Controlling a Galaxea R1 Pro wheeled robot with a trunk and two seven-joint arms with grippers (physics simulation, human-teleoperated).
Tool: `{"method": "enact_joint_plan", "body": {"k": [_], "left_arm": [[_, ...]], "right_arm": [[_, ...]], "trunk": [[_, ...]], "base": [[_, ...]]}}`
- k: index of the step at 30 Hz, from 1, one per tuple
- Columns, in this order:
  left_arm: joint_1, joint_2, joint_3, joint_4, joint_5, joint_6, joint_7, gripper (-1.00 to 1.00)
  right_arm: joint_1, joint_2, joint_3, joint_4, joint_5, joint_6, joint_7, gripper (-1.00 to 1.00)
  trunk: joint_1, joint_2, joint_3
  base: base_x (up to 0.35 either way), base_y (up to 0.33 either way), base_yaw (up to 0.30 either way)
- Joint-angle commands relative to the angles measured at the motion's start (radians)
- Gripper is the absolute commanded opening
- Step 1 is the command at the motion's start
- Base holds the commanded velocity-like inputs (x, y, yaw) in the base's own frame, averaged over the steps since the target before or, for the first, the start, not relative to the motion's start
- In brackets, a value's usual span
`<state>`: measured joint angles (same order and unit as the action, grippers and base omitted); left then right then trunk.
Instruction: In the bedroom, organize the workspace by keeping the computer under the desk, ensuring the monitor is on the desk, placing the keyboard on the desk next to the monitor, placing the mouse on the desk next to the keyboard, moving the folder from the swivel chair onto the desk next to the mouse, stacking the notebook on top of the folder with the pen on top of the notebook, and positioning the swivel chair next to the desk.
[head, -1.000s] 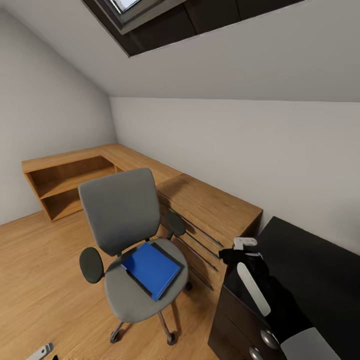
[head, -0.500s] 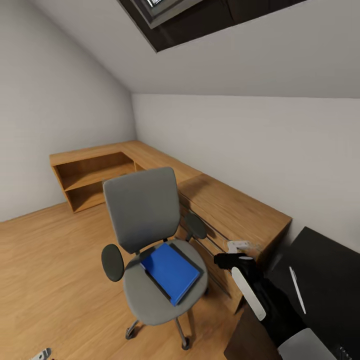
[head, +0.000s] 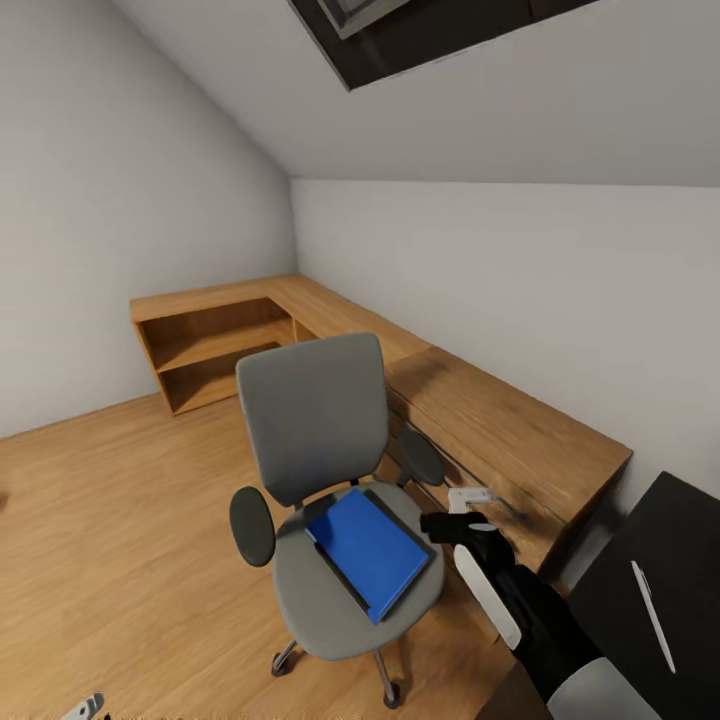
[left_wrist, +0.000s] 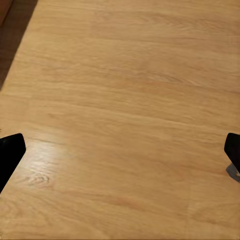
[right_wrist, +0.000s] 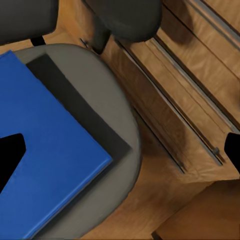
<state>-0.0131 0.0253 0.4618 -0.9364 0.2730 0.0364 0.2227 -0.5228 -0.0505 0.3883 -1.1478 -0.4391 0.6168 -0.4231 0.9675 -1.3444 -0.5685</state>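
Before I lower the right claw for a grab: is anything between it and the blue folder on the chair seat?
Nothing visible blocks it. The right claw hangs open beside the swivel chair, and the folder lies bare on the seat under its fingertips. The nearer armrest stands off to the side.
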Motion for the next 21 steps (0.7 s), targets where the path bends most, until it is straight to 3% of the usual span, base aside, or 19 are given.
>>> {"method": "enact_joint_plan", "body": {"k": [1,6,9,15,21], "left_arm": [[0.0,0.0,-0.001,-0.002,0.008,0.004,0.003,1.0],[0.0,0.001,0.0,-0.002,0.008,0.004,0.004,1.0],[0.0,0.001,0.0,-0.002,0.008,0.004,0.005,1.0],[0.0,-0.001,-0.003,-0.002,0.007,0.002,0.003,1.0],[0.0,-0.003,-0.007,-0.002,0.006,0.003,0.002,1.0]], "right_arm": [[-0.001,0.006,0.016,0.011,-0.01,-0.022,-0.01,1.0],[-0.001,0.017,0.096,0.066,-0.007,-0.151,-0.01,1.0],[-0.002,0.022,0.109,0.098,0.0,-0.195,-0.01,1.0],[-0.002,0.049,0.118,0.14,0.071,-0.257,-0.01,1.0],[-0.002,0.054,0.119,0.166,0.083,-0.277,-0.009,1.0]], "trunk": [[0.0,-0.001,-0.002],[0.0,-0.001,-0.009],[0.0,-0.001,-0.013],[0.0,-0.001,-0.021],[0.0,-0.001,-0.028]], "base": [[0.001,0.0,0.136],[0.0,0.0,0.136],[0.0,0.0,0.136],[0.015,0.018,0.136],[0.196,0.188,0.122]]}}
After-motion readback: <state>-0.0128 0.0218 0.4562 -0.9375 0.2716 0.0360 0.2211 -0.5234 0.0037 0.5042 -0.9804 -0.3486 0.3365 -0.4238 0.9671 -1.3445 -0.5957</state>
